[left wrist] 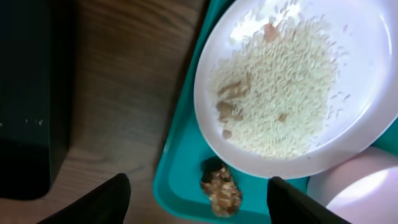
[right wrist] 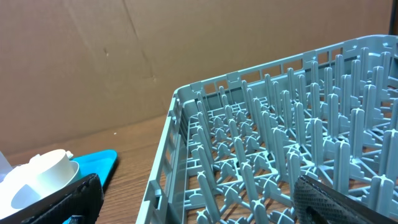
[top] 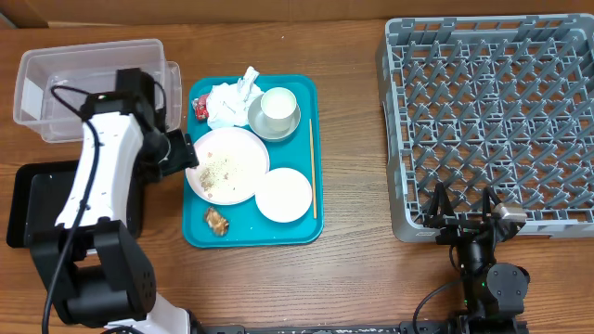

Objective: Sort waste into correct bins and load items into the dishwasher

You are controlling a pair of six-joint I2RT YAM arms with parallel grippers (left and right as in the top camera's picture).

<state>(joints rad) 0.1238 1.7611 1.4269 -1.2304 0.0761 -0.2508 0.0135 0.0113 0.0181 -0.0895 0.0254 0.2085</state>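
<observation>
A teal tray (top: pixel 302 223) holds a large white plate with rice (top: pixel 227 165), a small white plate (top: pixel 283 195), a white cup (top: pixel 277 109), crumpled white paper (top: pixel 232 97), a red scrap (top: pixel 200 108), a brown food lump (top: pixel 216 220) and a chopstick (top: pixel 312 167). My left gripper (top: pixel 186 153) is open at the tray's left edge, by the rice plate. In the left wrist view its jaws (left wrist: pixel 198 199) straddle the tray edge (left wrist: pixel 177 168) with the food lump (left wrist: pixel 221 190) between them, below the rice plate (left wrist: pixel 292 81). My right gripper (top: pixel 461 209) is open at the front edge of the grey dishwasher rack (top: pixel 492 121).
A clear plastic bin (top: pixel 56 93) stands at the back left and a black bin (top: pixel 37 204) at the front left, under the left arm. The right wrist view shows the rack (right wrist: pixel 280 155), the cup (right wrist: pixel 40 177) and the tray corner (right wrist: pixel 96 162).
</observation>
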